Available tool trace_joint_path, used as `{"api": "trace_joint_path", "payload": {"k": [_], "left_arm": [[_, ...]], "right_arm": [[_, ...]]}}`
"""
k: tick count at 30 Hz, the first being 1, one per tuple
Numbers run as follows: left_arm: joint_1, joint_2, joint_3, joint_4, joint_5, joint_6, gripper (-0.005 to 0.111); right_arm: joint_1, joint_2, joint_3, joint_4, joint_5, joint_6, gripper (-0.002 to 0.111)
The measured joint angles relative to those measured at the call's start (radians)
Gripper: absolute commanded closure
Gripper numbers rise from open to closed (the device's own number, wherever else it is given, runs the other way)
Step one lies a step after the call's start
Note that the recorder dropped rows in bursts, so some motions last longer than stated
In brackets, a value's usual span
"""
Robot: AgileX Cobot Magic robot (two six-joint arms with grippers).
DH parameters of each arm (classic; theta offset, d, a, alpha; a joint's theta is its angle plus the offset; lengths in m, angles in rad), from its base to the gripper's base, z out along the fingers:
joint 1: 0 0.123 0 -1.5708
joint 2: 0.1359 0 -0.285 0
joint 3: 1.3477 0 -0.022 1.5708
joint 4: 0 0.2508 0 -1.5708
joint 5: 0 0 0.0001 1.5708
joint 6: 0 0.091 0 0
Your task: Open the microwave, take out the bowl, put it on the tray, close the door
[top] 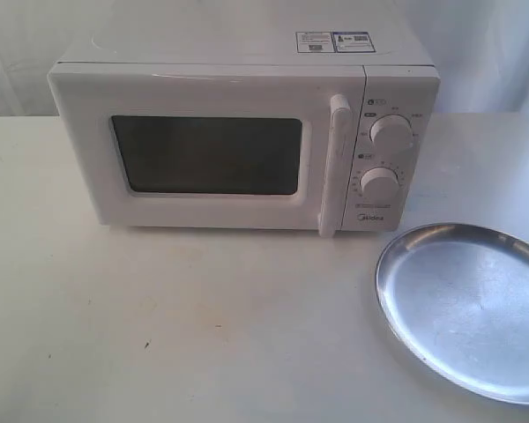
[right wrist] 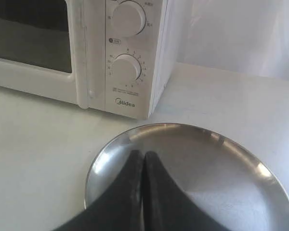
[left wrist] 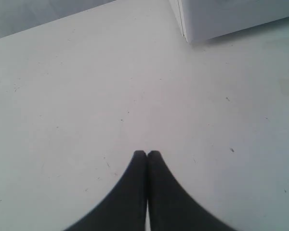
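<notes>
Nearest to you, both arms hang back from the work: your left end effector (left wrist: pixel 147 154) has its two dark fingers pressed together with nothing between them, poised over bare white tabletop (left wrist: pixel 86 96), with only a bottom corner of the appliance showing beyond it. Your right end effector (right wrist: pixel 142 155) is pinched shut and empty in the same way, hovering over the near edge of the wide round shallow silvery metal tray (right wrist: pixel 207 178). Neither shows in the exterior view. That tray (top: pixel 467 308) lies flat on the tabletop at front right with nothing in it, probably parked there so the carry from the oven is short and clear of the door's swing. Behind it stands the large white boxy microwave (top: pixel 212 88), its front facing you. Its white front door (top: pixel 207 106) is fully shut, and the tall vertical white bar handle (top: pixel 335 167) sits just beside the two round white knobs (top: pixel 391 134), on the side your right arm reaches most easily. The small beige bowl is not visible; the dark window (top: pixel 207 154) shows nothing, so you can only presume it is inside. The task looks unstarted: you will need to spread an end effector's fingers to take the handle.
</notes>
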Motion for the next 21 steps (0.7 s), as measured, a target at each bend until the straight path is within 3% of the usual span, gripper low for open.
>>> {"api": "trace_joint_path", "payload": {"k": [8, 13, 21], "left_arm": [[0.000, 0.000, 0.000, 0.000, 0.000, 0.000, 0.107], [0.000, 0.000, 0.000, 0.000, 0.000, 0.000, 0.107], [0.000, 0.000, 0.000, 0.000, 0.000, 0.000, 0.107]], "right_arm": [[0.000, 0.000, 0.000, 0.000, -0.023, 0.000, 0.108], [0.000, 0.000, 0.000, 0.011, -0.208, 0.009, 0.108], [0.000, 0.000, 0.000, 0.123, -0.453, 0.394, 0.108]]}}
